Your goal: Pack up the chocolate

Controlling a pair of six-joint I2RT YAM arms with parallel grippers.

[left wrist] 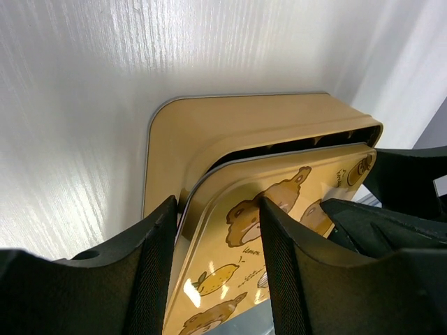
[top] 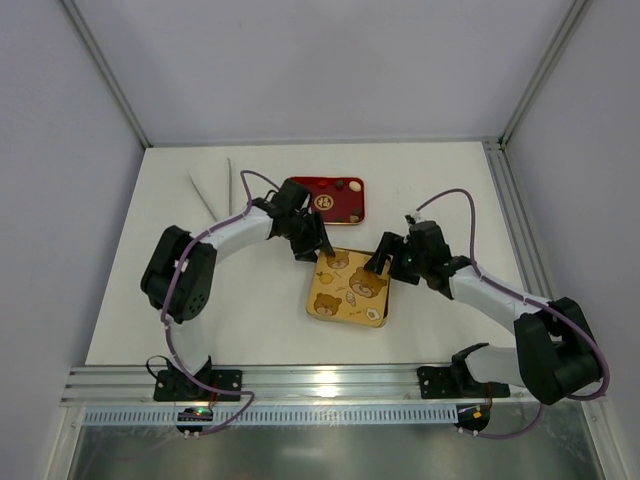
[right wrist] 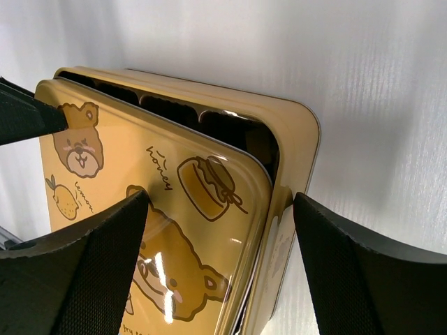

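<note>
on the table [top: 255, 310]: a gold box [left wrist: 209, 132] sits at the middle with its bear-printed lid [top: 350, 285] laid askew on top. one side is lifted, so a dark gap shows the compartments beneath.
left claw [left wrist: 218, 206]: at the lid's far-left corner, fingers half spread astride the lid's edge. one is against the rim, the other over the printed face. whether it truly pinches the lid cannot be told.
right claw [right wrist: 222, 197]: at the far-right corner, fingers spread wide. one is above the lid, the other out past the box's side over bare table. it grips nothing.
chocolate [top: 341, 184]: a few small pieces lie along the far edge and at the near-right corner of the red tray [top: 345, 207]. what the box's compartments hold is hidden by lid and shadow.
red tray: just beyond the box, behind the left claw.
strips [top: 207, 192]: two thin pale strips lie at the table's far left, well apart from the box.
</note>
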